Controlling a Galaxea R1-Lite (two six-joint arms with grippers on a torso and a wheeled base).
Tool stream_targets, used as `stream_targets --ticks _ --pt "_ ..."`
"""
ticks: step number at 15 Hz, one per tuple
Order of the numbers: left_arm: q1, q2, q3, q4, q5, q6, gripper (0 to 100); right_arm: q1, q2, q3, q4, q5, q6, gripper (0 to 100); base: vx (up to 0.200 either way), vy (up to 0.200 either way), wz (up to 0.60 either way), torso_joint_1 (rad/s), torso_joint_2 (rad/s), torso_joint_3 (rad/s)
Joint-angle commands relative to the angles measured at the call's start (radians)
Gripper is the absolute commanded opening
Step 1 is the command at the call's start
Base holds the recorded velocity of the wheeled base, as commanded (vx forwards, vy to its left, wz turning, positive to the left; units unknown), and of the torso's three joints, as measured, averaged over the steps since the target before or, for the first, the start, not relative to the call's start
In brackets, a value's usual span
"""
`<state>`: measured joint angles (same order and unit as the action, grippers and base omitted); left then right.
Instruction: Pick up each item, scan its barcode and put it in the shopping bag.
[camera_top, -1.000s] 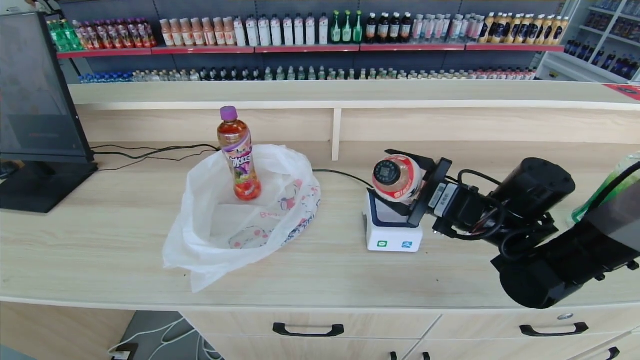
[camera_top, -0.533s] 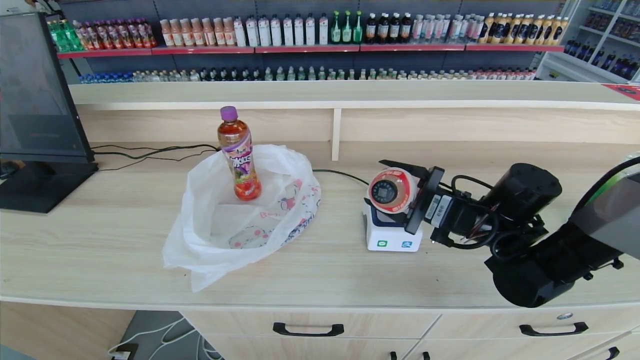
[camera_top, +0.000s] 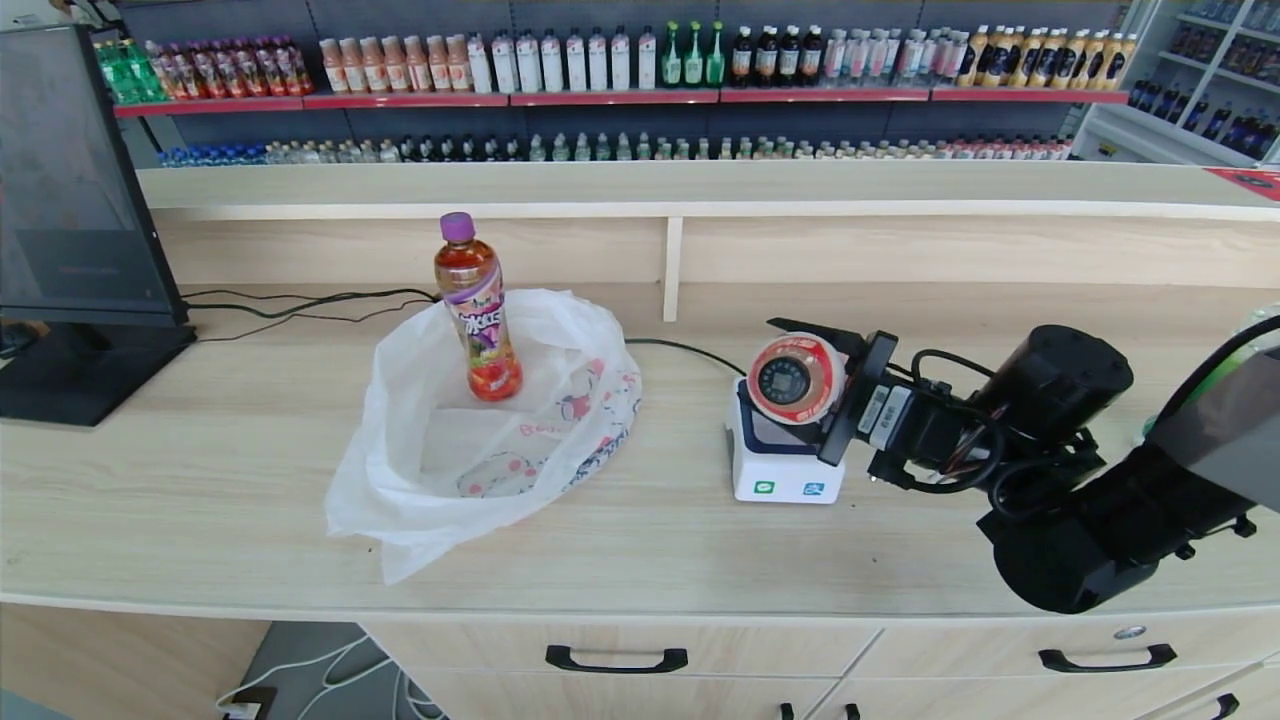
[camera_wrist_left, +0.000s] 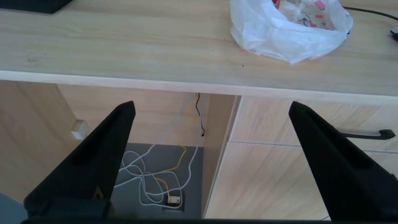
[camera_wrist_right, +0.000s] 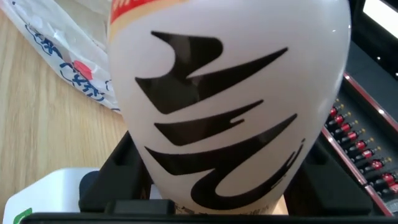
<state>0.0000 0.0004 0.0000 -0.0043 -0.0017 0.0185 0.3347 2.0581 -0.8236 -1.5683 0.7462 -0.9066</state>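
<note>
My right gripper is shut on a white drink bottle with a dark cap, held upright just above the white scanner. The bottle's round end faces the head camera. In the right wrist view the bottle sits between the dark fingers, with the scanner under it. The white shopping bag lies open on the counter to the left, with a purple-capped red drink bottle upright at its far side. My left gripper hangs open in front of the counter, with the bag beyond it.
A dark monitor stands at the far left, with cables running behind the bag. A raised wooden ledge borders the counter's back. A green bottle shows at the right edge. Drawers with black handles sit under the counter.
The right gripper lowered the held bottle toward the scanner and to the left, then shifted slightly back to the right. The bag and bottle stayed put.
</note>
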Motion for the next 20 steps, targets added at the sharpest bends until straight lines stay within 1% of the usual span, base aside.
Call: stream_targets --ticks 1,5,8,14,15,17,20 --pt "0.0 0.001 0.0 0.0 0.0 0.0 100 0.001 -0.007 0.001 -0.003 0.001 0.002 0 0.0 0.0 0.0 0.0 0.0 0.0" --pt "0.0 0.0 0.0 0.0 0.0 0.0 100 0.001 -0.003 0.017 -0.003 -0.001 0.011 0 0.0 0.0 0.0 0.0 0.0 0.0" --pt "0.0 0.0 0.0 0.0 0.0 -0.005 100 0.004 -0.019 0.017 -0.003 -0.008 0.064 0 0.0 0.0 0.0 0.0 0.0 0.0" --pt "0.0 0.0 0.0 0.003 0.0 -0.008 100 0.047 -0.036 0.02 -0.003 -0.03 0.091 0 0.0 0.0 0.0 0.0 0.0 0.0" --pt "0.0 0.0 0.0 0.004 0.0 -0.005 100 0.052 -0.047 0.018 -0.003 -0.048 0.103 0 0.0 0.0 0.0 0.0 0.0 0.0" --pt "0.0 0.0 0.0 0.004 0.0 -0.005 100 0.075 -0.079 0.015 -0.003 -0.126 0.161 0 0.0 0.0 0.0 0.0 0.0 0.0" --pt "0.0 0.0 0.0 0.004 0.0 -0.006 100 0.096 -0.107 0.021 -0.003 -0.186 0.215 0 0.0 0.0 0.0 0.0 0.0 0.0"
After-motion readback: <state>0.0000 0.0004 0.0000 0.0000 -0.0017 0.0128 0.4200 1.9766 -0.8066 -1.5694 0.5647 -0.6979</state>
